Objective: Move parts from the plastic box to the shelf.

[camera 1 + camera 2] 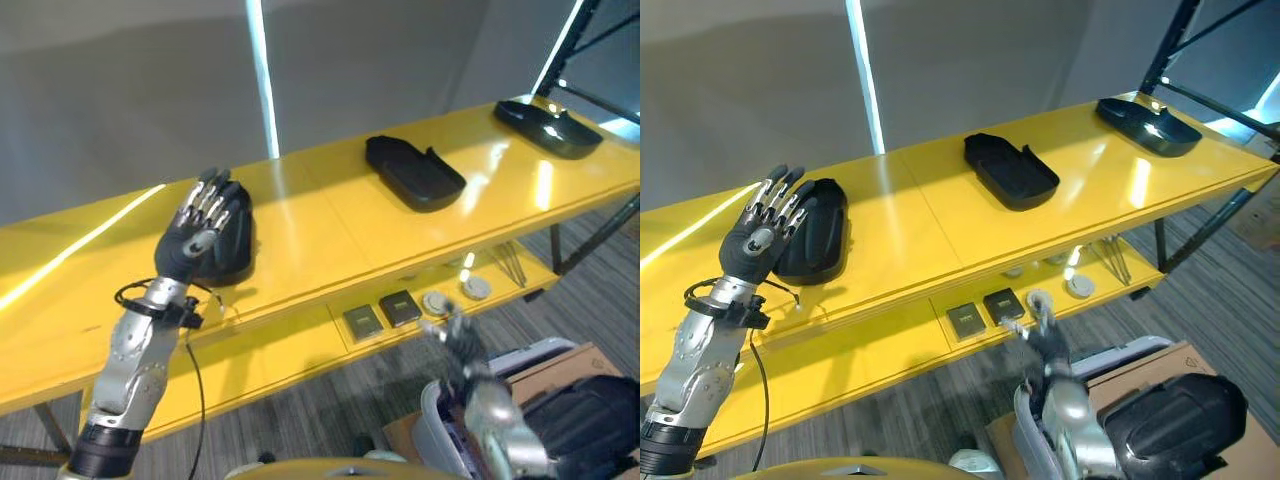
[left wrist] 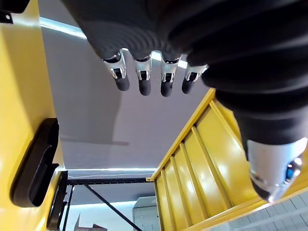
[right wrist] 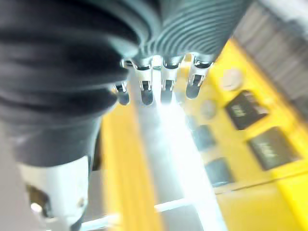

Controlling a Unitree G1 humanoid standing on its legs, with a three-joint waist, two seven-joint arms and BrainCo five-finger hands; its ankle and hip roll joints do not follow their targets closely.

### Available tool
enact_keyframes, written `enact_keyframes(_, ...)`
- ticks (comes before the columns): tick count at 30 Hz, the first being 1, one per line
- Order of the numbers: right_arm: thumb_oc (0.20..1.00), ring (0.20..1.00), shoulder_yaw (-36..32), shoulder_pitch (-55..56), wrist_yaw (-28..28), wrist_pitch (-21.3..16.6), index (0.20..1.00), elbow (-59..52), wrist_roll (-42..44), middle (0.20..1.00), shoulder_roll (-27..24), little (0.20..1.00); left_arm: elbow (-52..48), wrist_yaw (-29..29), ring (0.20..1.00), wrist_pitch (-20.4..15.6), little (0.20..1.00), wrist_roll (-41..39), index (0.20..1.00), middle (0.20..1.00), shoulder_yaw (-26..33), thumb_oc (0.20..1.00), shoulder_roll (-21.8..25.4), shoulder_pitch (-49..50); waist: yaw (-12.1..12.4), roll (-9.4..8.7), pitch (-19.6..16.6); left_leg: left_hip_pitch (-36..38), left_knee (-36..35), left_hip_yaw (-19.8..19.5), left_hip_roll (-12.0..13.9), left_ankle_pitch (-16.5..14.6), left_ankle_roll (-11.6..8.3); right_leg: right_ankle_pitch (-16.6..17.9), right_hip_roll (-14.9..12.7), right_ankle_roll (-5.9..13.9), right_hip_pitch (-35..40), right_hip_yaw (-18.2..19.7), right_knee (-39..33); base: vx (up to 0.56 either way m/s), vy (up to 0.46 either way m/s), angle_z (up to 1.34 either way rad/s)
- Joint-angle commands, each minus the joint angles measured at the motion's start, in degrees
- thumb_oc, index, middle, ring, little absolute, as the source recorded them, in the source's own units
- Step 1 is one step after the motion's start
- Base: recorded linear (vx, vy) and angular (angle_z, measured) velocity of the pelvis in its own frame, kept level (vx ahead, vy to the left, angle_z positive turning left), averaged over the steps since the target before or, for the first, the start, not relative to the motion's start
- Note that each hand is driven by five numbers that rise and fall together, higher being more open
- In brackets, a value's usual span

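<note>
Yellow shelf holds black parts

Yellow shelf with three black parts on top, small square and round pieces below.

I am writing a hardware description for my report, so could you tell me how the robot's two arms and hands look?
Both arms are silver-grey metal segments. The left hand has a dark ribbed cover over its back and wrist, silver fingers with dark rounded tips, and a black cable looped at the wrist. The right hand has the same dark ribbed cover and silver, dark-tipped fingers.
</note>
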Motion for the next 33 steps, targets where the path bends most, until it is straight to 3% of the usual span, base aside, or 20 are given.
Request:
enact_keyframes(1,1.0,1.0,-3.7,-1.0,1.5,-4.5,1.0,4.0,3.0,1.0,-3.0,1.0,0.2,1.6,1.0,-6.0,1.0,-0.2,1.0,1.0,1.1,1.0,1.7,-1.8,-1.9,-3.42,-1.2,-3.8,9.5,1.6,3.2,-3.9,-0.21,-3.2,-0.4,1.0,-1.1,1.3,2.0,-0.02,0.003,-0.28)
enact_keyframes(3,1.0,1.0,-5.6,-1.1,2.9,-5.4,1.0,0.8,4.1,1.0,-4.1,1.0,0.2,2.6,1.0,-6.5,1.0,0.2,1.0,1.0,0.9,1.0,1.5,-2.0,-2.3,-3.46,-1.2,-4.5,11.2,1.1,3.6,-3.2,-0.59,-3.3,0.1,0.67,-1.2,2.1,2.0,-0.04,0.013,-0.24)
enact_keyframes(6,1.0,1.0,-8.4,-3.0,3.0,-6.5,1.0,-5.1,5.4,1.0,-6.8,1.0,-0.4,5.1,1.0,-7.0,1.0,1.8,1.0,1.0,0.8,1.0,0.9,-2.4,-1.9,-3.59,-1.1,-7.4,15.9,-3.6,3.5,-0.9,-1.24,-2.9,0.9,-0.04,-1.7,4.6,1.6,-0.06,0.052,-0.44)
enact_keyframes(7,1.0,1.0,-9.2,-5.1,1.8,-7.7,1.0,-7.0,6.3,1.0,-8.6,1.0,-0.9,5.8,1.0,-6.9,1.0,1.9,1.0,1.0,1.0,1.0,0.7,-2.4,-1.2,-3.47,-0.9,-8.3,17.7,-7.8,2.5,-0.5,-1.12,-2.7,1.3,-0.18,-1.7,6.6,1.4,-0.08,0.1,-0.75)
enact_keyframes(8,1.0,1.0,-9.3,-5.7,1.2,-8.2,1.0,-7.4,6.1,1.0,-9.0,1.0,-1.1,5.8,1.0,-6.8,1.0,1.7,1.0,1.0,1.1,1.0,0.7,-2.4,-1.0,-3.53,-1.0,-8.6,17.8,-8.8,2.1,-0.2,-1.03,-2.5,1.3,-0.2,-2.0,7.2,1.4,-0.12,0.222,-1.27)
enact_keyframes(9,1.0,1.0,-9.8,-10.2,-1.4,-7.7,1.0,-10.4,6.1,1.0,-11.3,1.0,-2.3,5.7,1.0,-5.7,1.0,1.5,1.0,1.0,2.3,1.0,0.6,-2.0,0.8,-3.03,-1.1,-8.9,18.2,-16.3,-0.6,-0.9,-0.01,-2.1,1.8,0.14,-2.6,11.5,1.2,-0.15,0.222,-1.4)
enact_keyframes(11,1.0,1.0,-10.6,-12.7,-4.5,-7.2,1.0,-13.5,4.5,1.0,-12.4,1.0,-3.3,4.6,1.0,-4.0,1.0,0.8,1.0,1.0,3.3,1.0,0.8,-1.9,1.8,-2.82,-1.1,-9.7,19.0,-20.9,-3.5,-1.0,0.81,-1.1,1.6,0.76,-4.0,15.2,1.5,-0.16,0.233,-1.35)
enact_keyframes(15,1.0,1.0,-12.1,-12.5,-5.9,-7.6,1.0,-16.7,3.2,1.0,-12.6,1.0,-4.1,2.7,1.0,-2.4,1.0,1.0,1.0,1.0,3.4,1.0,1.4,-2.7,1.1,-2.01,-0.8,-8.6,17.6,-20.3,-5.6,-5.3,1.94,-0.2,0.4,2.33,-5.7,17.4,2.3,-0.15,0.22,-0.87)
enact_keyframes(16,1.0,1.0,-12.6,-11.5,-5.9,-8.7,1.0,-18.1,3.3,1.0,-11.8,1.0,-4.7,2.4,1.0,-1.4,1.0,0.9,1.0,1.0,2.6,1.0,1.8,-3.2,0.3,-1.78,0.0,-7.6,16.7,-19.3,-7.1,-9.1,3.09,1.4,-1.1,3.99,-7.2,18.5,2.6,-0.22,0.301,-0.53)
enact_keyframes(18,1.0,1.0,-13.1,-10.9,-6.1,-9.1,1.0,-18.8,2.9,1.0,-11.2,1.0,-5.0,2.9,1.0,-1.2,1.0,0.9,1.0,1.0,1.9,1.0,2.1,-3.5,-0.1,-1.59,0.7,-6.7,16.5,-18.8,-8.1,-11.9,3.95,2.7,-2.0,5.15,-7.8,19.0,2.3,-0.15,0.201,-0.66)
enact_keyframes(20,1.0,1.0,-14.0,-10.3,-4.9,-9.4,1.0,-19.9,3.7,1.0,-10.6,1.0,-5.4,3.5,1.0,-0.7,1.0,0.4,1.0,1.0,1.0,1.0,2.6,-4.2,-0.5,-1.72,2.3,-5.8,16.1,-17.3,-9.6,-13.0,4.81,5.0,-4.1,6.82,-9.7,17.3,1.1,-0.21,0.135,-0.84)
enact_keyframes(22,1.0,1.0,-14.2,-10.3,-4.1,-9.1,1.0,-20.4,3.3,1.0,-9.6,1.0,-6.0,3.9,1.0,-0.1,1.0,1.3,1.0,1.0,0.5,1.0,1.9,-4.0,0.0,-1.54,3.2,-4.8,15.7,-15.0,-9.5,-13.5,5.03,5.6,-6.0,7.89,-10.8,12.1,0.2,-0.18,0.064,-0.75)
enact_keyframes(24,1.0,1.0,-11.8,-11.5,-4.5,-9.3,1.0,-20.3,2.0,1.0,-8.0,1.0,-6.9,4.8,1.0,-0.1,1.0,2.7,1.0,1.0,0.0,1.0,1.6,-3.1,1.8,-1.47,4.7,-3.2,14.9,-9.2,-8.9,-13.6,5.48,7.0,-9.4,8.52,-12.4,3.1,3.2,-0.22,-0.007,-1.42)
enact_keyframes(27,1.0,1.0,-9.8,-12.0,-7.6,-9.2,1.0,-20.2,0.1,1.0,-7.3,1.0,-6.9,3.5,1.0,-0.1,1.0,1.4,1.0,1.0,-0.9,1.0,2.2,-3.3,2.6,-1.32,4.9,-3.7,14.6,-6.7,-8.9,-13.3,6.6,7.0,-11.5,8.39,-12.3,0.9,9.8,-0.21,-0.046,-1.37)
enact_keyframes(29,1.0,1.0,-8.6,-12.6,-9.7,-9.2,1.0,-19.6,-0.8,1.0,-6.7,1.0,-6.8,3.8,1.0,0.0,1.0,1.2,1.0,1.0,-1.8,1.0,2.8,-4.3,3.3,-0.57,4.7,-4.2,14.2,-5.2,-8.1,-12.6,7.63,4.6,-13.0,7.57,-11.0,-0.4,16.4,-0.15,-0.118,-0.52)
enact_keyframes(33,1.0,1.0,-7.0,-13.7,-11.3,-8.8,1.0,-19.6,-2.3,1.0,-5.6,1.0,-7.1,6.0,1.0,0.7,1.0,1.6,1.0,1.0,-2.8,1.0,3.2,-5.9,5.1,-0.48,3.3,-4.8,11.9,-2.5,-6.2,-10.0,7.24,0.8,-14.1,6.93,-5.6,-4.8,15.8,-0.06,-0.212,-0.44)
